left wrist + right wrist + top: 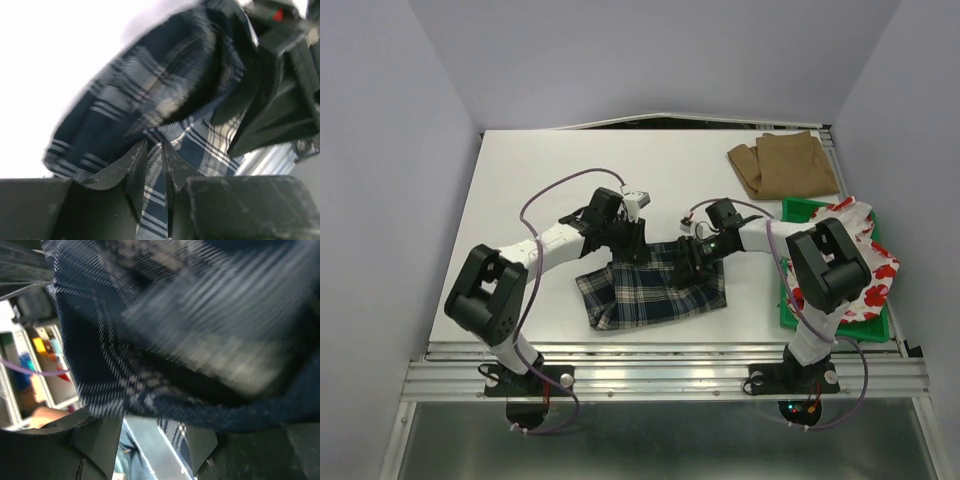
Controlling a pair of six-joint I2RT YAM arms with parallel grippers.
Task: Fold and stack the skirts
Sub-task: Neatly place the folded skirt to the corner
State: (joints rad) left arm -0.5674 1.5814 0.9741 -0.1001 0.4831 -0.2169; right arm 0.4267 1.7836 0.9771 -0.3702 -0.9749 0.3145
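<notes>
**Pinching the plaid skirt at mid-desk**

Lying near the middle of the white desk [540, 170], closer to its near edge, is the dark navy-and-white plaid cloth skirt [650, 290]. It is spread mostly flat, and its far edge is bunched up where both arms meet it.

The left gripper [630, 240] sits at the far-left part of that edge. From the left wrist, its black fingers [135, 165] are drawn close together, with a strip of the plaid cloth pinched in the narrow gap between them. A loose fold of the skirt rises beyond.

The right gripper [692, 255] sits at the far-right part of the same edge. From the right wrist, its fingers [97, 440] stand well apart with background showing between them. Blurred plaid cloth is draped across in front of the tips, and no grip on it can be made out.

The plain tan-brown cloth skirt [785, 165] lies folded at the desk's far right corner. The white skirt with red flower print [870, 215] rests on the green plastic tray [798, 208] along the right edge, partly hidden by the right arm.
</notes>
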